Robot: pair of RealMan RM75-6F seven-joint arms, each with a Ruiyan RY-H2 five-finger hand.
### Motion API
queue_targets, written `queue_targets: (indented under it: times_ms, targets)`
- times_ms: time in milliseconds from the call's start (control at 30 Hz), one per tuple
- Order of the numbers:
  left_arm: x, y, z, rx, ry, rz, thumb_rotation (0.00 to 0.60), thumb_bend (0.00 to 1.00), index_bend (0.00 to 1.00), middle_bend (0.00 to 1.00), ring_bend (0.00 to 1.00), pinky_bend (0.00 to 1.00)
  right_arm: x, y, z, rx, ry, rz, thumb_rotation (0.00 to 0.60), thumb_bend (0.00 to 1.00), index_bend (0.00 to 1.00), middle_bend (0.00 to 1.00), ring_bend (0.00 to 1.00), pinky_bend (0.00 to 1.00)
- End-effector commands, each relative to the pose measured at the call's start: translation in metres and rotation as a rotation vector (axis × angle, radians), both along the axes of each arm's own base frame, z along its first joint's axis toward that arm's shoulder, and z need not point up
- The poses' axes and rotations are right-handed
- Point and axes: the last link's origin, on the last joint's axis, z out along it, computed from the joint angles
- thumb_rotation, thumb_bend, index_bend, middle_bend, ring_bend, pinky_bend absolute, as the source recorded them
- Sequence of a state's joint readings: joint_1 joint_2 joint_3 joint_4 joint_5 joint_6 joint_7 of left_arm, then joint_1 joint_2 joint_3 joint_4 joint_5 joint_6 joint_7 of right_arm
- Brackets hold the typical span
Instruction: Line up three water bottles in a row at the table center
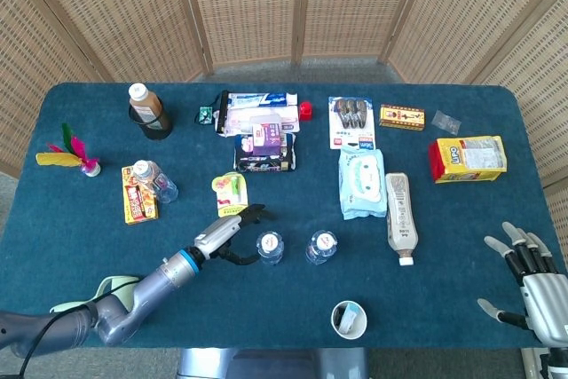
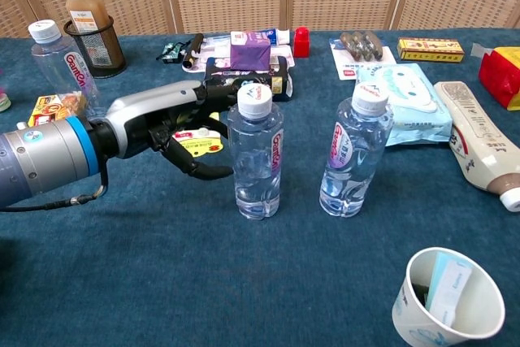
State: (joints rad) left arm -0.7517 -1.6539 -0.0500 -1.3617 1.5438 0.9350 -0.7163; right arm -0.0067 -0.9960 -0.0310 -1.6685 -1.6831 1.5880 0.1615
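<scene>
Two clear water bottles stand upright side by side at the table centre: one on the left, the other to its right. My left hand sits just left of the left bottle, fingers spread and holding nothing; the thumb tip is close to the bottle's side. A third water bottle stands far to the left beside a yellow snack box. Only the head view shows my right hand, which hangs open at the table's near right corner.
A paper cup stands near the front edge. A white bottle lies right of the pair, behind it a wipes pack. A brown drink bottle in a black holder and small packages fill the back.
</scene>
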Motion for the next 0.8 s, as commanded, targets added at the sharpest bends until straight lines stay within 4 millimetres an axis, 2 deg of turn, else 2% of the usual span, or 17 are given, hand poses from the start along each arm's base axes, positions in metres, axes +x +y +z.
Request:
queue_targets:
  times_ms: [33,267,400,633,800]
  targets:
    - [-0.002,0.002,0.008,0.023,-0.014,0.001,0.600,0.26,0.00,0.05,0.00,0.15,0.000,0.000,-0.001,0.006,0.002,-0.001,0.600,0.00,0.17,0.03,0.00,0.00]
    - [-0.003,0.003,0.035,0.063,-0.062,-0.011,0.600,0.19,0.00,0.03,0.00,0.12,0.000,0.000,-0.001,0.007,0.006,-0.002,0.600,0.00,0.17,0.03,0.00,0.00]
    - [0.000,0.005,0.063,0.116,-0.085,-0.042,0.600,0.18,0.00,0.03,0.00,0.12,0.002,0.002,-0.002,0.009,0.012,-0.001,0.600,0.00,0.17,0.03,0.00,0.00]
    - [-0.013,0.007,0.122,0.210,0.116,-0.096,0.600,0.17,0.00,0.00,0.00,0.07,0.002,0.002,-0.004,0.012,0.017,-0.004,0.600,0.00,0.17,0.03,0.00,0.00]
    - [-0.025,0.010,0.160,0.291,0.172,-0.061,0.600,0.15,0.00,0.00,0.00,0.06,0.003,0.002,-0.005,0.021,0.020,-0.004,0.600,0.00,0.17,0.03,0.00,0.00]
